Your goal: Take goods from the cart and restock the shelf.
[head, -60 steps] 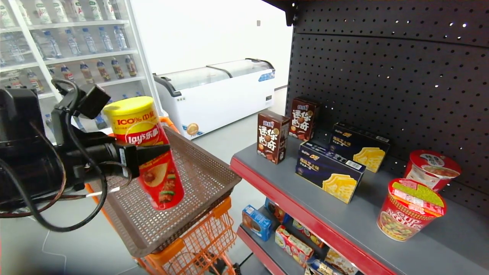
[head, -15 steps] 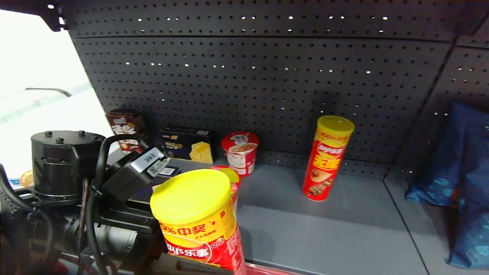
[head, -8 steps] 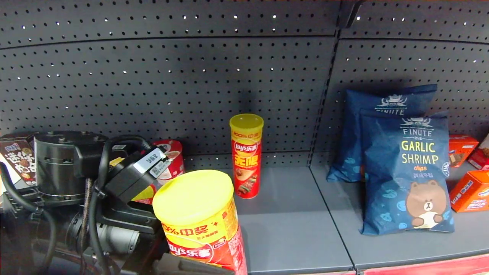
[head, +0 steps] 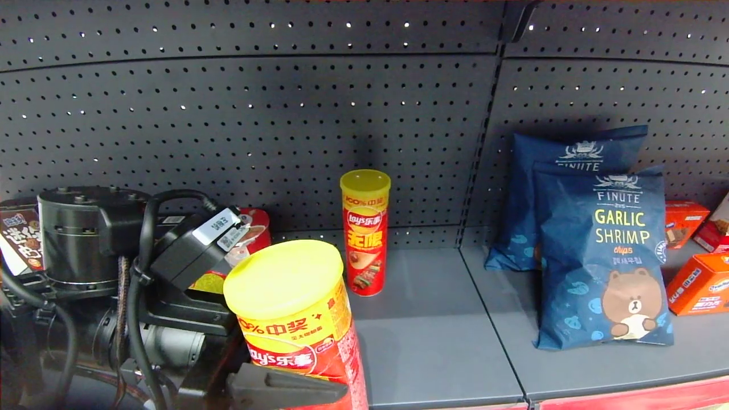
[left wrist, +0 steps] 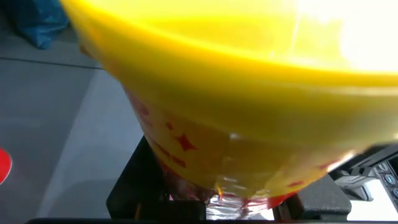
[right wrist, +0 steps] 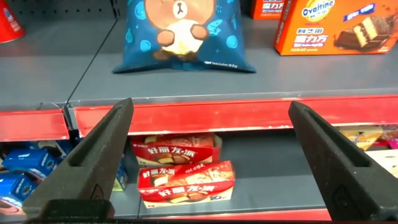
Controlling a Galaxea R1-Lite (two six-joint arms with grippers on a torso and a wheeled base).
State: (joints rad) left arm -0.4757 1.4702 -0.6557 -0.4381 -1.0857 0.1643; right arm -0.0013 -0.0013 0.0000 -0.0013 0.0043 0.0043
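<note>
Showing: two chip canisters (head: 365,233) (head: 290,319); two blue chip bags (head: 603,256) (head: 569,154); at least two orange boxes (head: 697,285) (head: 686,219); two noodle cups (head: 254,226); one brown box (head: 17,239).

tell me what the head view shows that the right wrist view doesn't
Head view: the left gripper shut on a yellow-lidded chip can, plus a brown box at the far left. Right wrist view: the right gripper, open, and red snack boxes on the lower shelf. Both: the blue bear chip bag, the orange box right of it, and the grey shelf.

Bright even light, soft shadows, glare on chip can (left wrist: 249,68)
</note>
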